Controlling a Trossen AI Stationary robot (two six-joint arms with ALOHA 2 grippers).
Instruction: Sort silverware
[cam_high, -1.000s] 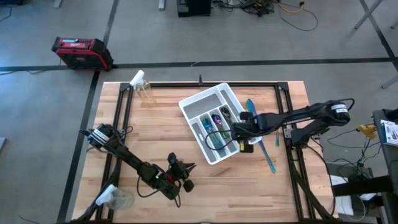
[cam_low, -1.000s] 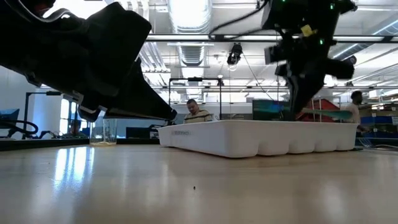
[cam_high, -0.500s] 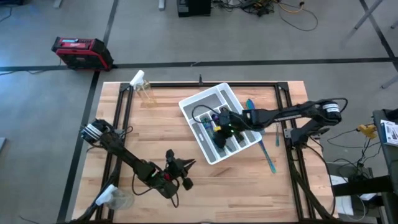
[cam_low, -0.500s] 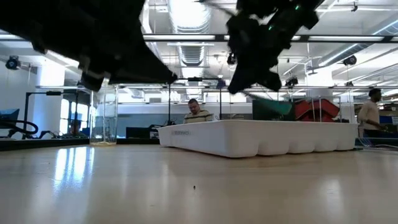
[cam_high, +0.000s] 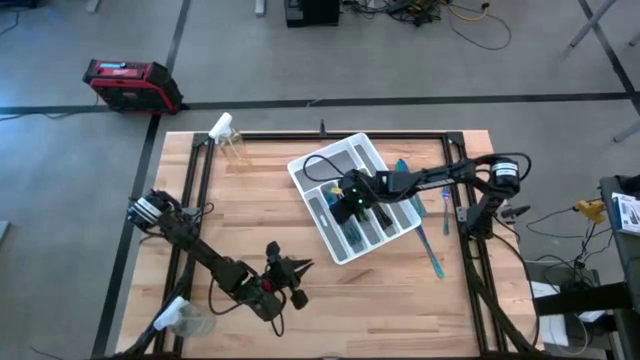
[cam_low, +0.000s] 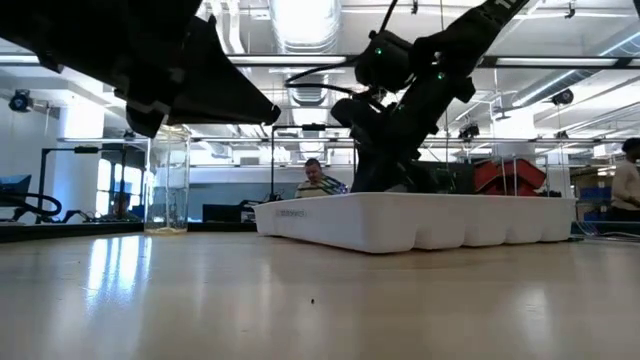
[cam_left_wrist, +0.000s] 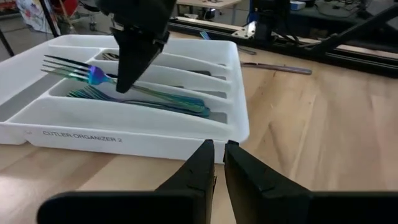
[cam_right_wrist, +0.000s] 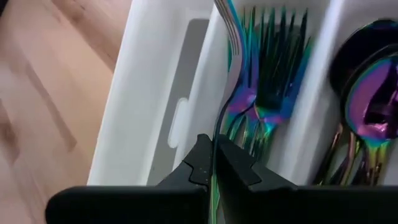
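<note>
right end effector (cam_high: 352, 200): over the white tray (cam_high: 310, 166), fingers pinched on a fork (cam_right_wrist: 231, 68) whose tines hang above the forks already lying in a long compartment; the handle end is hidden between the fingers
left end effector (cam_left_wrist: 215, 163): low over the bare tabletop (cam_high: 230, 220) near the front edge, well apart from the tray; fingers nearly touching, only a thin slit between them, nothing held
silverware in tray: iridescent forks (cam_left_wrist: 149, 99) in one slot, spoons (cam_right_wrist: 367, 106) in the next one over; in the high view the arm covers part of the slots so the full count is hard to tell
silverware outside tray: a teal piece (cam_high: 432, 255) on the wood beside the tray's right side, another (cam_high: 402, 168) by its far corner; the first is a knife
other stuff: clear jar (cam_high: 232, 146) at the far left of the tabletop; red case (cam_high: 130, 84) on the floor; person (cam_low: 318, 180) seated behind the tray in the low view, mostly hidden by it
low view: the left arm blocks the whole upper left corner
</note>
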